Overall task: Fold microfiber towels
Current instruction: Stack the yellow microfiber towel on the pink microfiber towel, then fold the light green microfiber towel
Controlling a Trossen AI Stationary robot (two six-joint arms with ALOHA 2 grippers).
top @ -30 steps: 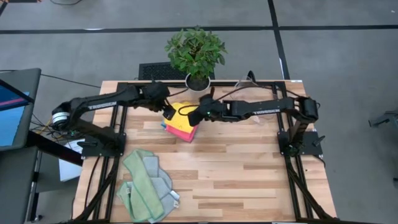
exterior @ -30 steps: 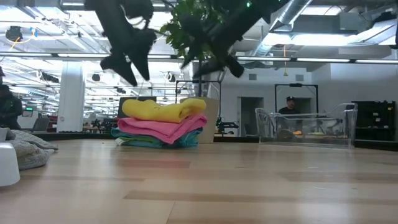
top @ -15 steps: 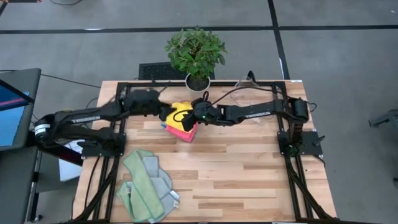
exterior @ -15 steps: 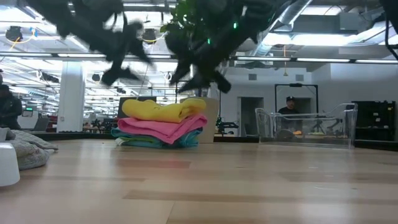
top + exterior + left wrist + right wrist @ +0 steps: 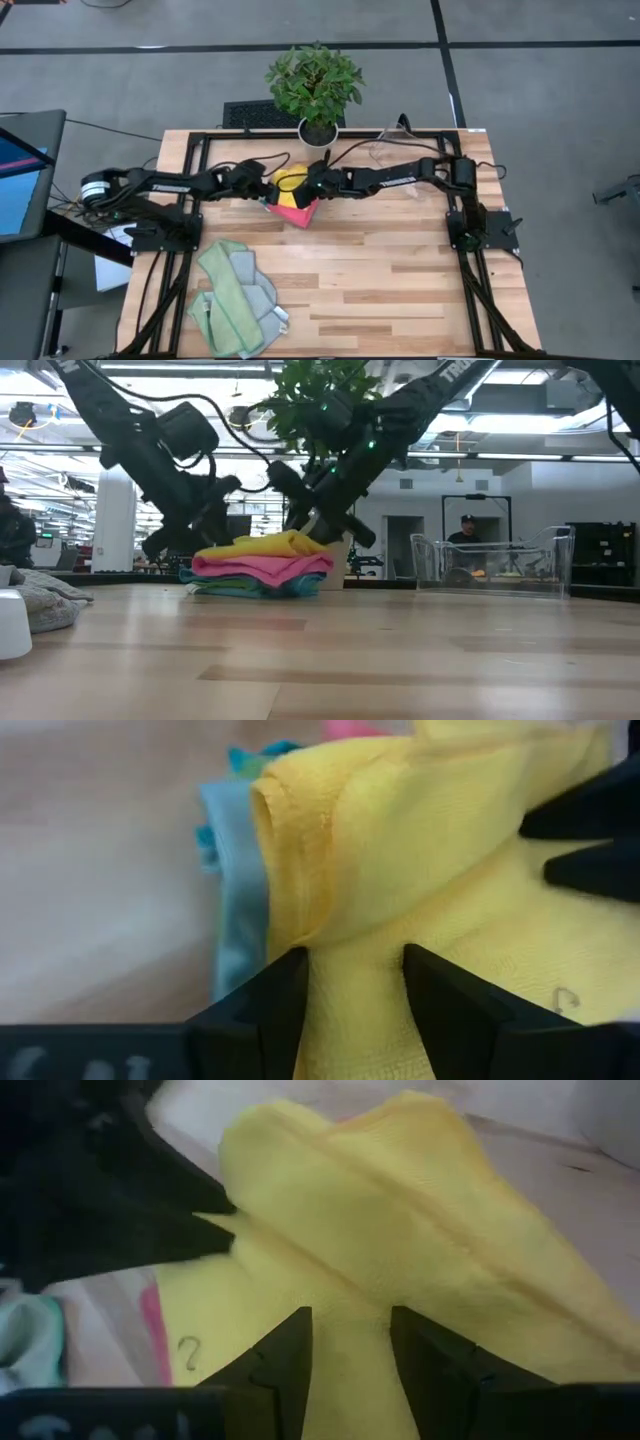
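Note:
A stack of folded microfiber towels [image 5: 292,200] rests on the table toward its far side: yellow [image 5: 262,545] on top, pink [image 5: 265,566] under it, teal [image 5: 240,586] at the bottom. My left gripper [image 5: 268,186] comes down on the yellow towel from the table's left. My right gripper [image 5: 306,186] comes down on it from the right. Each gripper stands part open, with yellow cloth showing in the gap between its fingers. The two face each other across the top of the stack. My left gripper sets both fingertips [image 5: 285,982] on the yellow towel's top face [image 5: 355,980], beside its folded edge at the stack's left side. It slants down from the table's left. The towel lies flattened on the stack. My right gripper has both fingertips [image 5: 295,1342] on the yellow towel's top face [image 5: 350,1335], where a raised fold runs into the gap between them. It slants down from the table's right. Whether the fingers pinch that fold, I cannot tell.
A potted plant [image 5: 315,85] stands at the far edge behind the stack, and a clear bin [image 5: 490,565] to its right. Loose sage-green and grey towels [image 5: 235,295] lie in a heap at the near left. A person [image 5: 467,530] shows far off in the room.
Both grippers have come down from above the stack onto the yellow towel, the left from the left side and the right from the right. The yellow towel, a rounded hump before, is now pressed flat on the pink one.

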